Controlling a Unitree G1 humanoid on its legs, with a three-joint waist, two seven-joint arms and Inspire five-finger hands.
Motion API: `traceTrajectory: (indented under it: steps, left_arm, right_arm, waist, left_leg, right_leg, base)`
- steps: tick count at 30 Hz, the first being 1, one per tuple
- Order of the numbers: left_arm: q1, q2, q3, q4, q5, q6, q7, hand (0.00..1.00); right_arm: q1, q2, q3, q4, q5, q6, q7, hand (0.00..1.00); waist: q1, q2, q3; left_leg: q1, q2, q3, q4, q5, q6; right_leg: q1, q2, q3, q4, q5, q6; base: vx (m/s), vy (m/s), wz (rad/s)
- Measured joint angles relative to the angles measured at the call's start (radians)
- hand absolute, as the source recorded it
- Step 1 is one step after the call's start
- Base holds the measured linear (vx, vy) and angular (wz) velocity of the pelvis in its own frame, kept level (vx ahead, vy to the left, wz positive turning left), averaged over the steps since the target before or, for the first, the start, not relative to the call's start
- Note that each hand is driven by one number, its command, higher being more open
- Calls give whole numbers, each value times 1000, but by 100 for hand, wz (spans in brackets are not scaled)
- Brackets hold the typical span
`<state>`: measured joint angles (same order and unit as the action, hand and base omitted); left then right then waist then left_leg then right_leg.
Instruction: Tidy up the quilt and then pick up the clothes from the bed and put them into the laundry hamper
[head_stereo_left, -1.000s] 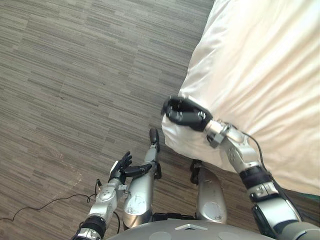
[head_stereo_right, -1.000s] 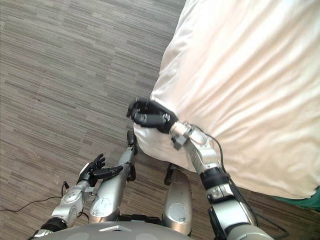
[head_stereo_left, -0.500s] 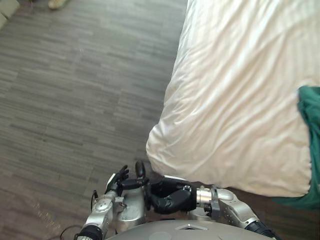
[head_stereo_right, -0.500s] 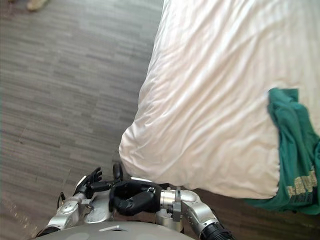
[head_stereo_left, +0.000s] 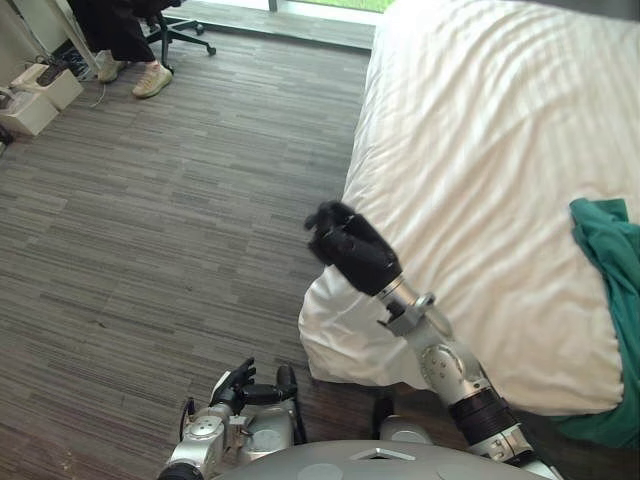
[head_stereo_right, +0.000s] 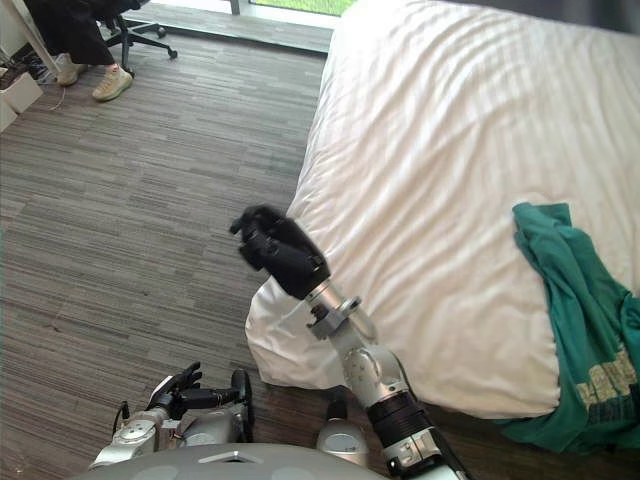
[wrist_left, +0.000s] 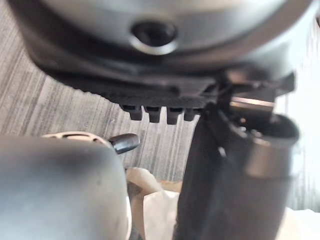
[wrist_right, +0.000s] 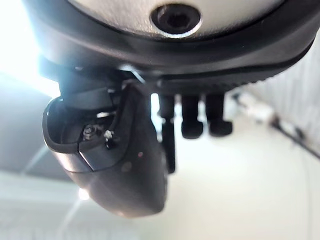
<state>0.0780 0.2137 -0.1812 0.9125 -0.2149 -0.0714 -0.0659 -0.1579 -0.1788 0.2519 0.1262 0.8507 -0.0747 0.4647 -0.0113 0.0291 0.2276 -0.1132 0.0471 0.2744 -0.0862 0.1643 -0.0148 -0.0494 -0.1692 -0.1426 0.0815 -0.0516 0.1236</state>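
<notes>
Left eye view: right hand (head_stereo_left: 352, 248) is lifting clear of the quilt (head_stereo_left: 480, 140) corner it was gripping a second ago, fingers clenched on nothing. Left hand (head_stereo_left: 232, 383) is hanging relaxed at lower left.
Right eye view: green clothes (head_stereo_right: 570, 290) are lying on the quilt at right, untouched. Judging quilt step finished, clothes next.

Clothes (head_stereo_right: 565, 300) on quilt (head_stereo_right: 430, 170), right side; person's shoe (head_stereo_left: 152, 80) on floor (head_stereo_left: 150, 220), far left

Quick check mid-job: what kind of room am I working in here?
Probably a bedroom, perhaps a staged one: a wide white bed quilt, green clothes lying on it, a wood-look floor, and a person by an office chair in the far corner.
</notes>
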Motion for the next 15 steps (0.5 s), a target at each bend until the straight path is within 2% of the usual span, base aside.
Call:
traceTrajectory:
  steps: [2, 4, 6, 9, 15]
  left_arm:
    - [-19, -7, -11, -2, -1, -11, -8, 100]
    - [-52, -9, -11, -11, -1, -12, -9, 100]
    - [-56, -7, -10, -39, -2, -13, -6, 100]
    - [-55, -10, -10, -59, -3, -13, -4, 100]
    - [-53, -36, 17, -102, -10, -22, -8, 100]
  right_arm:
    - [-34, -33, -58, 31, 0, -1, -42, 0]
    - [-54, -74, -146, 90, -1, -2, -101, 0]
    - [-29, -92, -196, 78, 10, -31, -81, 0]
    - [-7, -88, -210, 33, 21, -73, -77, 0]
    - [119, -87, -433, -5, 53, -145, -65, 0]
  waist:
    - [-19, 36, 50]
    - [-28, 66, 147]
    - [-41, 75, 196]
    - [-51, 74, 203]
    - [-59, 63, 214]
  left_leg:
    - [-38, -5, 16, 1, 8, 11]
    - [-57, -5, 42, 1, 15, 19]
    - [-72, -4, 61, 1, 15, 19]
    - [-82, -3, 92, 1, 8, 13]
    - [-82, -4, 172, 1, -20, 6]
  right_leg:
    - [-48, -5, 21, 14, 12, 4]
    - [-94, -6, 59, 33, 21, 8]
    - [-127, -6, 79, 48, 21, 8]
    - [-166, -5, 114, 67, 20, 9]
    - [-219, -8, 170, 91, 6, 0]
  base:
    - [-6, 39, -28]
    - [-36, 37, -36]
    - [-34, 2, -28]
    - [28, -18, -34]
    - [50, -19, -32]
